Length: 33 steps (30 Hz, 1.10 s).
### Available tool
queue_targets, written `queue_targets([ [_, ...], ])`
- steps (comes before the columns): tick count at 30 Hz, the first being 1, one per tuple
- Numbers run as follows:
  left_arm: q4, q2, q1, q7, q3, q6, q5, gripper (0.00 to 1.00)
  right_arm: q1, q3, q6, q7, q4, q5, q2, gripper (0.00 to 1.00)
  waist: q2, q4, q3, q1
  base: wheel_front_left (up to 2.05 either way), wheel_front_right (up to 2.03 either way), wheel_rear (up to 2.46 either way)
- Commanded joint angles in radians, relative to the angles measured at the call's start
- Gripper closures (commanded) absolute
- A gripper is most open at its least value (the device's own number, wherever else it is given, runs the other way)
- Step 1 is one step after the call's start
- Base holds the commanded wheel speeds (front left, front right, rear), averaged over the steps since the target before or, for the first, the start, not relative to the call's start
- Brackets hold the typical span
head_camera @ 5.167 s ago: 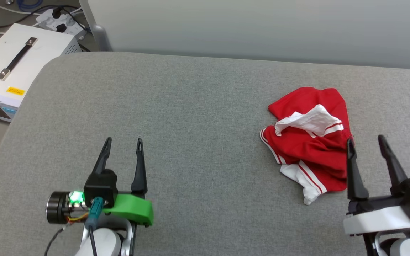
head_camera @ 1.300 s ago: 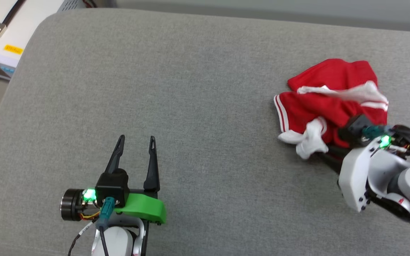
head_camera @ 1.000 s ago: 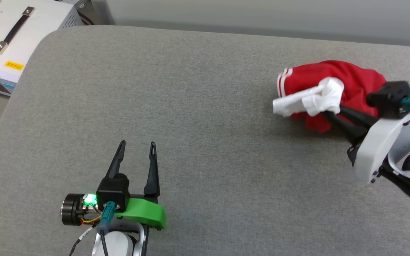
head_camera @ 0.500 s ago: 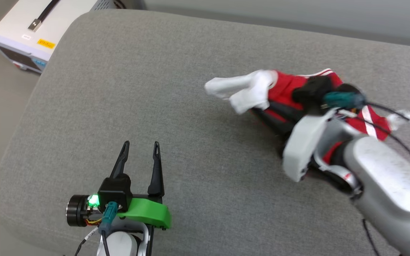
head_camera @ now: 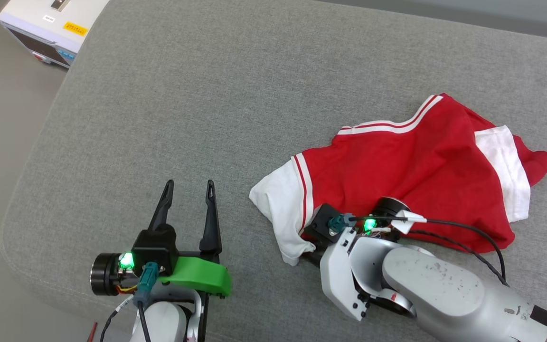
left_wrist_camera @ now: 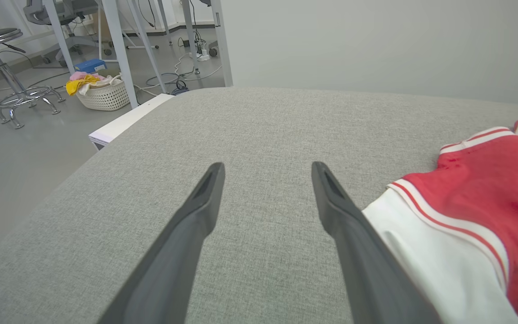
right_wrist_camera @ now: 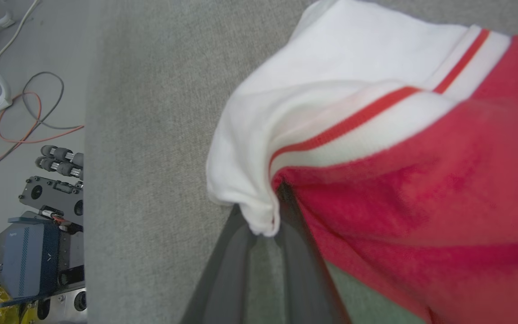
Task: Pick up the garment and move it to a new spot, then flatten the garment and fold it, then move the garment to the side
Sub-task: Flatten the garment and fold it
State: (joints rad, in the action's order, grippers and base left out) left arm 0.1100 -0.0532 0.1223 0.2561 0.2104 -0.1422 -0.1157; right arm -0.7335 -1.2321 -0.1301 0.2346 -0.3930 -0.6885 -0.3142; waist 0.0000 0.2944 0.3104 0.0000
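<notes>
Grey padded worktop (head_camera: pixel 207 95): the whole head view has shifted and tilted down versus earlier, so that is camera motion, not the worktop moving. The garment (head_camera: pixel 411 171) was a crumpled heap at the far right of the worktop a few seconds ago and was bunched up in the air half a second ago. Now it is down and partly spread, right of centre, red body open, striped trim showing, no print visible. Judged: the move-to-new-spot step is about done, with release and flattening next, and it is wrinkled with the right side folded over. Right gripper (right_wrist_camera: pixel 265 216): fingers close together, clamped on the cloth edge where the white sleeve (head_camera: pixel 278 209) meets red, tips hidden under the fabric; the arm has come from the right to low front. Left gripper (head_camera: pixel 189 186): fingers wide apart, holding nothing, same pose as before over bare worktop, with the sleeve now just beside it.
</notes>
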Motion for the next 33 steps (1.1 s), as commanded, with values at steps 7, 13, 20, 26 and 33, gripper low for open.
queue_targets([
  [7, 0.007, 0.003, 0.010, 0.006, -0.024, 0.000, 0.008, 0.00, -0.037, -0.025, -0.001, -0.123, -0.035, -0.009, 0.011, 0.00, 0.0000, -0.031, -0.036, 0.0000, 0.00, 0.00, 0.00],
  [13, 0.009, 0.003, -0.021, 0.006, -0.046, 0.012, 0.030, 0.00, 0.002, 0.109, -0.001, -0.299, -0.001, 0.040, -0.012, 0.00, 0.0000, -0.062, -0.097, 0.0000, 0.00, 0.00, 0.00],
  [20, 0.000, 0.003, -0.061, 0.006, -0.071, 0.031, 0.057, 0.00, 0.127, 0.353, -0.001, -0.368, 0.113, 0.128, -0.063, 0.00, 0.0000, -0.101, -0.147, 0.0000, 0.00, 0.00, 0.00],
  [26, -0.011, 0.003, -0.080, 0.006, -0.087, 0.040, 0.070, 0.00, 0.241, 0.623, -0.001, -0.343, 0.246, 0.254, -0.095, 0.00, 0.0000, -0.127, -0.165, 0.0000, 0.00, 0.00, 0.00],
  [33, -0.021, 0.003, -0.083, 0.006, -0.087, 0.047, 0.077, 0.00, 0.297, 0.838, -0.001, -0.203, 0.402, 0.321, -0.174, 0.00, 0.0000, -0.139, -0.161, 0.0000, 0.00, 0.00, 0.00],
])
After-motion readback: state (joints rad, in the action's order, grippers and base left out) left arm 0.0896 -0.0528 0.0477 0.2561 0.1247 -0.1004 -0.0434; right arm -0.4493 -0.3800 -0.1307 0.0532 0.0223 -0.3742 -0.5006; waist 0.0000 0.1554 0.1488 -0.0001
